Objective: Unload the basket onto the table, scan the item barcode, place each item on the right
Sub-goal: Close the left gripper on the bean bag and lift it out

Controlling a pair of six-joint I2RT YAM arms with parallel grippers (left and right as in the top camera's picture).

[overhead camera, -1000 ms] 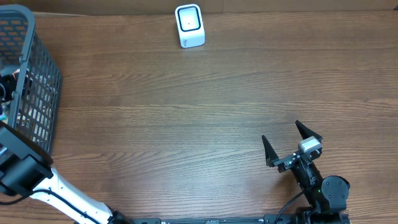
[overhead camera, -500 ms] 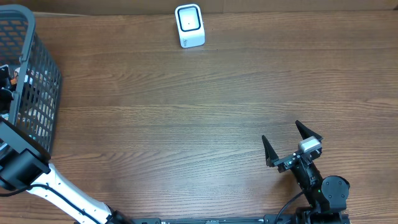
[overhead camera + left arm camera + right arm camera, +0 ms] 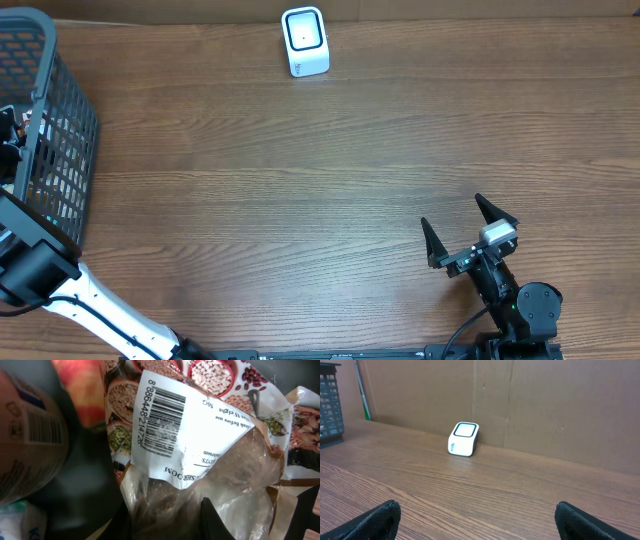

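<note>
The item is a clear plastic bag of dried goods [image 3: 235,475] with a white barcode label [image 3: 165,420], lying in the grey mesh basket [image 3: 60,130]. In the left wrist view my left gripper [image 3: 165,506] is shut on the bag's clear lower part, one black finger on each side of the pinched plastic. From overhead, that gripper is hidden inside the basket at the far left edge. The white scanner [image 3: 304,41] stands at the table's back edge, also in the right wrist view as the scanner [image 3: 464,438]. Over the front right of the table my right gripper [image 3: 468,225] is open and holds nothing.
Beside the bag in the basket lie a round can with its own barcode [image 3: 25,445], a red-orange packet [image 3: 82,390] and a white pack [image 3: 20,522]. A cardboard wall [image 3: 545,405] rises behind the scanner. The left arm's white link [image 3: 110,310] crosses the front left corner.
The left arm shifted slightly at the basket in the first half second, then held still. The right arm and the scanner have not moved.
</note>
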